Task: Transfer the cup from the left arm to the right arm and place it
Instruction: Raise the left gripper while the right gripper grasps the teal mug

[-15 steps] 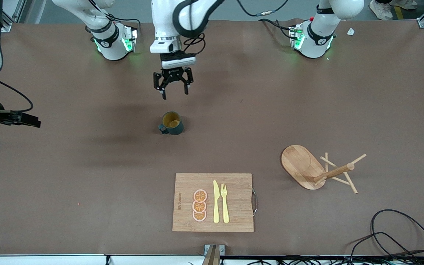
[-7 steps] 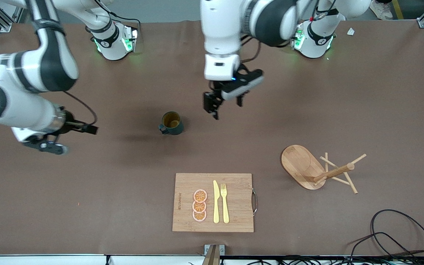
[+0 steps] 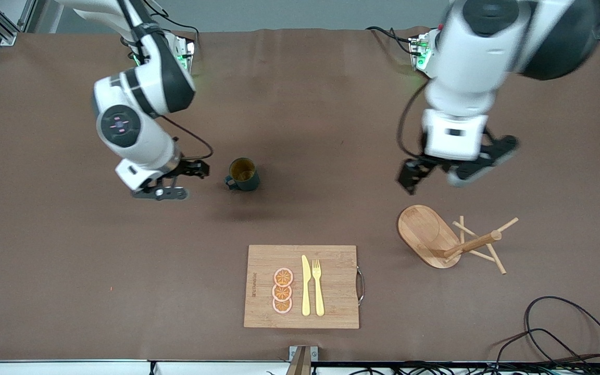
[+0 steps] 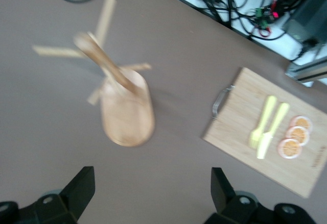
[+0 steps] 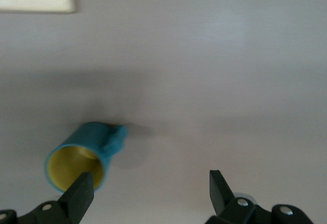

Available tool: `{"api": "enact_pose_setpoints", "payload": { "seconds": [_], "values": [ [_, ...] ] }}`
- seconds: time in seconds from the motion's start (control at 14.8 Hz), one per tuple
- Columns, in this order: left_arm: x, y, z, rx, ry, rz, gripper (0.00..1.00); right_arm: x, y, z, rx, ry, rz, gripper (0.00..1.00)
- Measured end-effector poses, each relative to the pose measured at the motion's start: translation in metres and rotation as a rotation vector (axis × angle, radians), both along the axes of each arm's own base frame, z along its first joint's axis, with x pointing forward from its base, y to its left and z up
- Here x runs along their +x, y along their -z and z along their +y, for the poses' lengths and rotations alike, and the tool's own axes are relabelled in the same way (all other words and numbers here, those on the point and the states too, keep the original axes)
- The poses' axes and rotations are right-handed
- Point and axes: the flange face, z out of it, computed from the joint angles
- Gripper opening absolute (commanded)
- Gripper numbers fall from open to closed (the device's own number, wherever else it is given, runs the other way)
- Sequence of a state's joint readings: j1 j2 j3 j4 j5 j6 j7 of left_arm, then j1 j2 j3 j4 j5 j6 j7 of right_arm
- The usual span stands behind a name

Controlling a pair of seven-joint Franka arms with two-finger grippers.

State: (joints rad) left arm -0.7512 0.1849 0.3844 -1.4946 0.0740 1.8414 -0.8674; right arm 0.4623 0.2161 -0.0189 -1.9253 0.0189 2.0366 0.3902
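The cup (image 3: 242, 175) is a dark teal mug with a mustard-yellow inside. It stands upright on the brown table, its handle toward the right arm's end. My right gripper (image 3: 197, 170) is open and empty, close beside the cup on the handle side and apart from it. In the right wrist view the cup (image 5: 82, 157) sits just off one fingertip of that gripper (image 5: 150, 193). My left gripper (image 3: 435, 178) is open and empty, over the table by the wooden rack; its wrist view (image 4: 152, 193) shows nothing between its fingers.
A wooden mug rack (image 3: 435, 237) stands toward the left arm's end, also in the left wrist view (image 4: 127, 112). A cutting board (image 3: 336, 271) with orange slices (image 3: 282, 290), a knife and a fork lies near the front edge. Black cables (image 3: 565, 333) lie at the front corner.
My left arm swung from above the cup toward its own end of the table, ending over the rack. My right arm moved in from the table's end to beside the cup. The cup stayed put.
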Motion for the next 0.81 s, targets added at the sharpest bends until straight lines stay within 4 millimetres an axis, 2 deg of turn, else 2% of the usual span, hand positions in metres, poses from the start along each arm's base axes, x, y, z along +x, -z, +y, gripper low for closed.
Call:
{"api": "enact_pose_setpoints", "payload": {
  "seconds": [0.14,0.27,0.68,0.81],
  "values": [
    [0.003,-0.018,0.054,0.017,0.072,0.033,1.00,-0.018,0.013,0.035,0.026,-0.112,-0.043,1.00],
    [-0.001,-0.030,0.096,0.035,0.135,0.082,1.00,-0.026,0.028,0.050,0.046,-0.221,-0.071,1.00],
    [-0.018,-0.051,0.185,0.055,0.321,0.193,1.00,-0.023,0.079,0.050,0.055,-0.510,-0.046,0.95],
    [-0.022,-0.051,0.196,0.048,0.357,0.222,1.00,-0.022,0.087,0.053,0.059,-0.552,-0.048,0.95]
  ]
}}
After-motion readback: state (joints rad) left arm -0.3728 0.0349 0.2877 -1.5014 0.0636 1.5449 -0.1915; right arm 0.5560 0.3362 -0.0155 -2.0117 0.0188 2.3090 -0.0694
